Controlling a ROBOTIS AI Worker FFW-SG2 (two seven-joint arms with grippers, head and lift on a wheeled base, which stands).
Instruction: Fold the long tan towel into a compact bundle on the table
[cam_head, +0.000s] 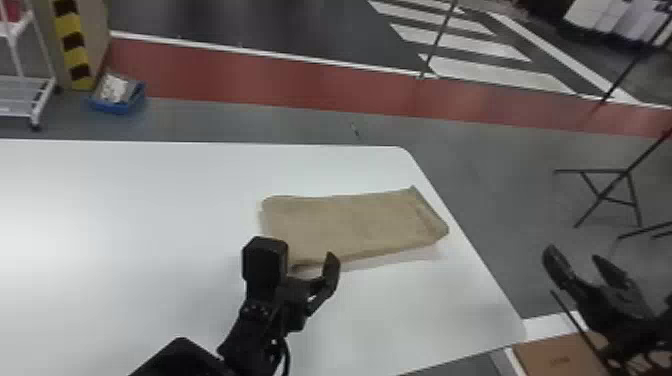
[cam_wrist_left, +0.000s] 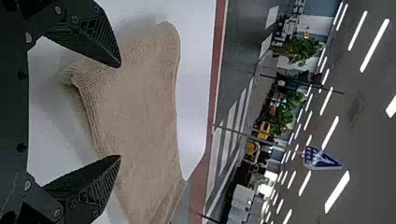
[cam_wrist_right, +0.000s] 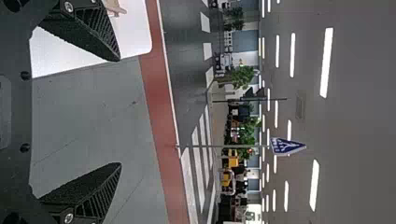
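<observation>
In the head view my left gripper (cam_head: 304, 260) is at the near left corner of the tan towel (cam_head: 350, 220), which lies flat and folded near the table's right edge. My right gripper (cam_head: 575, 256) is parked off the table's right side, open and holding nothing. In the left wrist view the left gripper (cam_wrist_left: 120, 111) is open, its two fingers spread, with the towel (cam_wrist_left: 140, 102) behind the gap and a layered, rounded fold edge facing the gripper. Nothing is between the fingers of the right gripper (cam_wrist_right: 120, 112) in the right wrist view.
The white table (cam_head: 125, 225) stretches left of the towel; its right edge slants close beside the cloth. A cardboard box (cam_head: 560, 355) sits below the right arm. Beyond the table are a blue bin (cam_head: 117, 97) and a black stand (cam_head: 607, 197) on the floor.
</observation>
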